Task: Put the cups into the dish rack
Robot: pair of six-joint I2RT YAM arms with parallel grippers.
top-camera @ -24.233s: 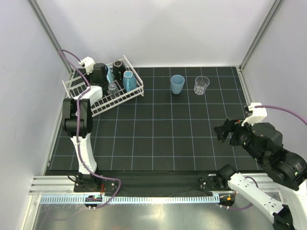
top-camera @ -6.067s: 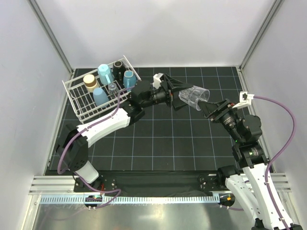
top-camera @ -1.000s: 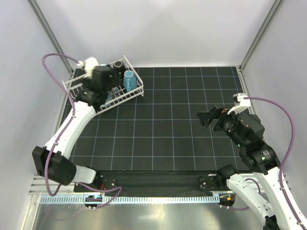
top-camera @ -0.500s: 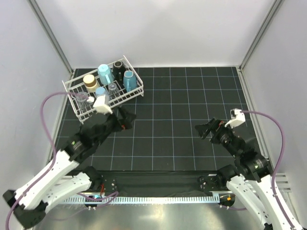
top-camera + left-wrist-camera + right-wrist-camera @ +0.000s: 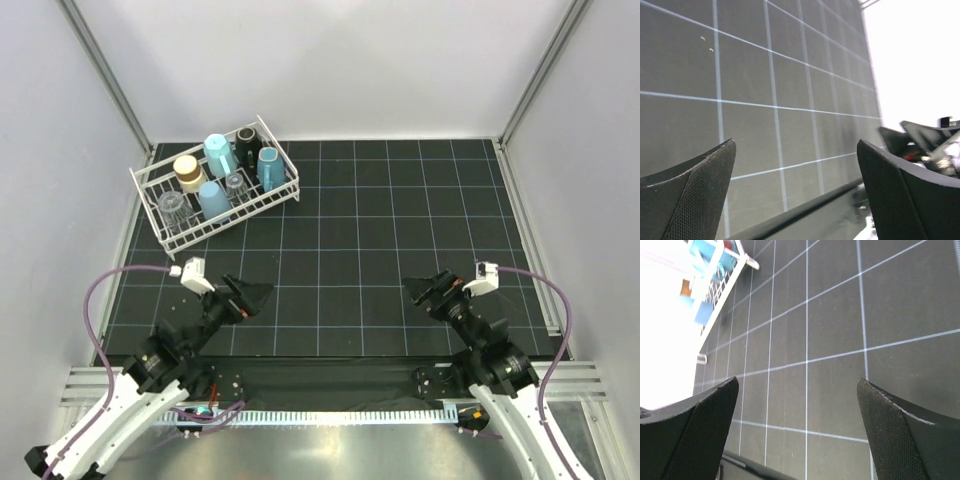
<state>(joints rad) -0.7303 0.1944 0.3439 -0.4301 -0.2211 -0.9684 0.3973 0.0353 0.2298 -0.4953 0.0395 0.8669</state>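
Seen from above, the white wire dish rack (image 5: 245,210) sits at the far left corner of the black gridded mat (image 5: 380,240). All 7 cups (image 5: 212,198) are inside its low sides, among them a cream and tan cup (image 5: 187,170), a black mug (image 5: 245,138) and a clear glass (image 5: 172,208). No cup shows outside the rack, so loading looks finished. The sensible step is to park both arms low, well apart from the rack, without brushing its thin wires. The left gripper (image 5: 258,293) and right gripper (image 5: 415,288) hover near their bases, both spread wide and holding nothing. The left wrist view shows matte, mesh-textured fingers (image 5: 695,195) far apart with only mat between them. The right wrist view shows the same, with the rack far off at its upper left.
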